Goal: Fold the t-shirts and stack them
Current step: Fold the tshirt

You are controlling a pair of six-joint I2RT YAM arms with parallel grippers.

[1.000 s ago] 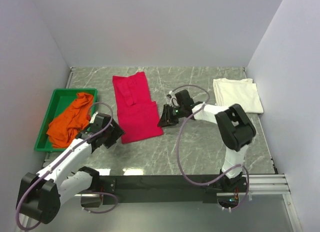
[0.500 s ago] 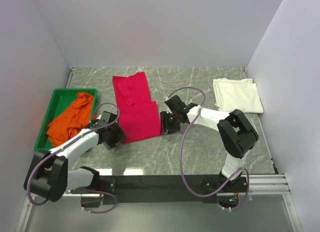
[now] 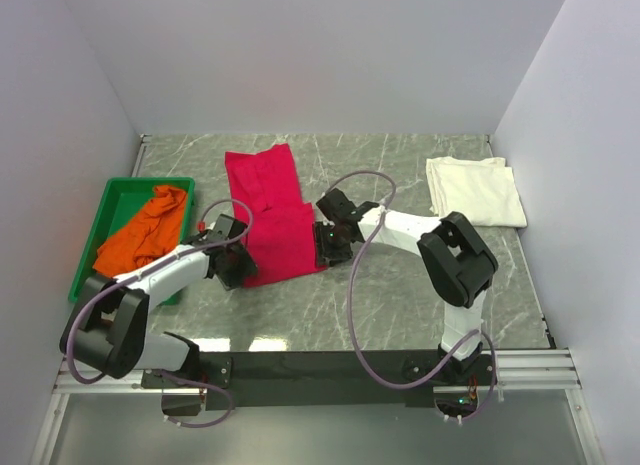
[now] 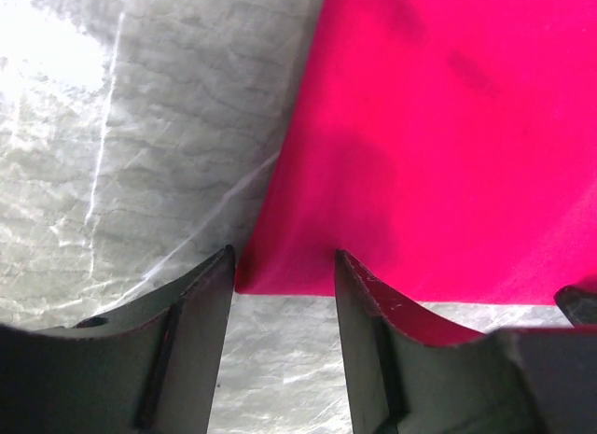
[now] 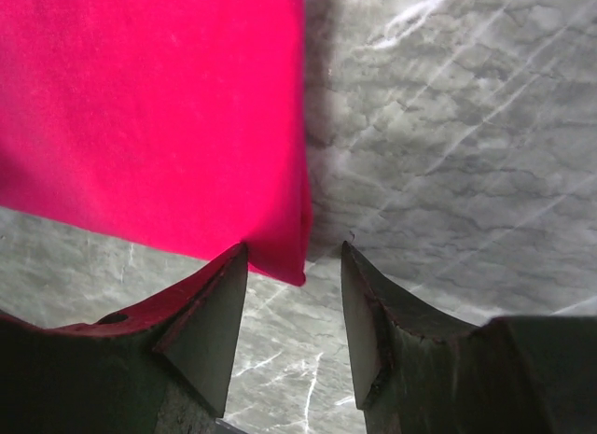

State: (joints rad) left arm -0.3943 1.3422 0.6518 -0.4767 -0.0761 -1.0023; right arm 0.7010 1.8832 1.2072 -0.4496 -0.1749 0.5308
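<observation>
The crimson t-shirt point(image 3: 272, 210) lies flat and partly folded on the marble table. My left gripper point(image 3: 240, 269) is open at its near left corner; in the left wrist view point(image 4: 283, 259) the corner point(image 4: 280, 277) lies between the spread jaws. My right gripper point(image 3: 325, 249) is open at the near right corner; in the right wrist view point(image 5: 294, 252) that corner point(image 5: 284, 257) sits between the jaws. The cream-white t-shirt point(image 3: 474, 190) lies folded at the back right. The orange t-shirt point(image 3: 140, 240) is crumpled in the green bin point(image 3: 105, 210).
The green bin stands at the left by the wall. Purple cables point(image 3: 365, 315) loop from both arms over the table. White walls close in the back and both sides. The table's front edge point(image 3: 330, 357) runs by the arm bases.
Both grippers have moved down to the crimson shirt's near corners. The shirt has not moved.
</observation>
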